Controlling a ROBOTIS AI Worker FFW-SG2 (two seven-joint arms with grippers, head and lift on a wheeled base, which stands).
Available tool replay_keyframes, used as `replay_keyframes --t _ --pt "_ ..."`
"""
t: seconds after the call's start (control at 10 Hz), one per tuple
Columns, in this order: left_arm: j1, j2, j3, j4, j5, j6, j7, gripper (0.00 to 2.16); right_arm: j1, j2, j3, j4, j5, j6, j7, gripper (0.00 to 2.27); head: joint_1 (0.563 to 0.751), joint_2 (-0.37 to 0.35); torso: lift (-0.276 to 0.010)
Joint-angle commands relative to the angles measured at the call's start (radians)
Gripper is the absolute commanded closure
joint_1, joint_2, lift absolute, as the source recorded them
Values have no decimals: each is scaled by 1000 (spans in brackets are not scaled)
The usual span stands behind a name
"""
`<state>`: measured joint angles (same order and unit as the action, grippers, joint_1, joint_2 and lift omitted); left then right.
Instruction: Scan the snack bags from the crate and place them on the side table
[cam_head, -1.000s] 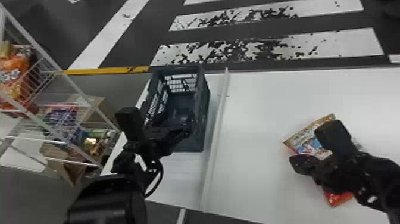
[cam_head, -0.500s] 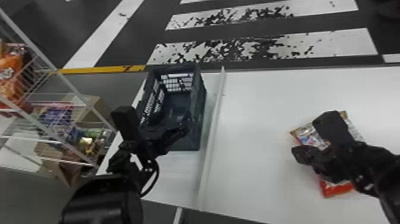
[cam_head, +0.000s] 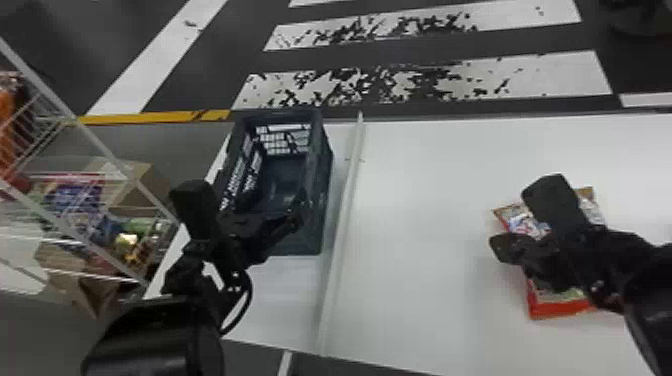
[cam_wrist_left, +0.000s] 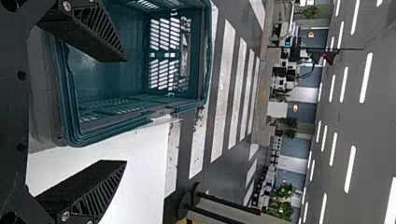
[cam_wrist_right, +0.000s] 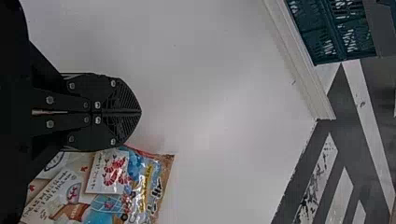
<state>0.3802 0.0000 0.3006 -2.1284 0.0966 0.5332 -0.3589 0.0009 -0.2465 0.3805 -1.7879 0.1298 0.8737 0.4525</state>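
Observation:
In the head view my left gripper (cam_head: 272, 210) is over the near part of the dark blue-green crate (cam_head: 325, 190), whose bare floor shows. The left wrist view has that gripper (cam_wrist_left: 125, 111) open, nothing between its fingers, with the crate (cam_wrist_left: 175, 109) beyond. On the white table at the right, my right gripper (cam_head: 500, 248) is over colourful snack packaging (cam_head: 530, 225) with a red end; the arm hides its middle. In the right wrist view the gripper (cam_wrist_right: 140, 112) is shut on nothing, beside the printed snack bag (cam_wrist_right: 140, 186). Whether several bags overlap, I cannot tell.
A raised white strip (cam_head: 345, 210) runs along the table (cam_head: 420, 250) between crate and snack packaging. At the left stands a wire rack (cam_head: 85, 130) holding snacks and cardboard boxes. Striped floor lies beyond the table's far edge.
The snack packaging has turned and shifted slightly toward the table's far side, and my right gripper has moved a little that way. The head view's scene has drifted slightly left.

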Motion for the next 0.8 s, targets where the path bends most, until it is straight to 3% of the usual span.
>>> replay_keyframes --t 0.0,0.7 --pt "0 -3 0 -1 0 0 0 97 -4 -4 -15 7 1 0 0 2246 695 260 -94" --pt "0 -3 -2 1 -2 0 0 97 5 -14 -55 -5 -9 0 2 2246 695 216 -94"
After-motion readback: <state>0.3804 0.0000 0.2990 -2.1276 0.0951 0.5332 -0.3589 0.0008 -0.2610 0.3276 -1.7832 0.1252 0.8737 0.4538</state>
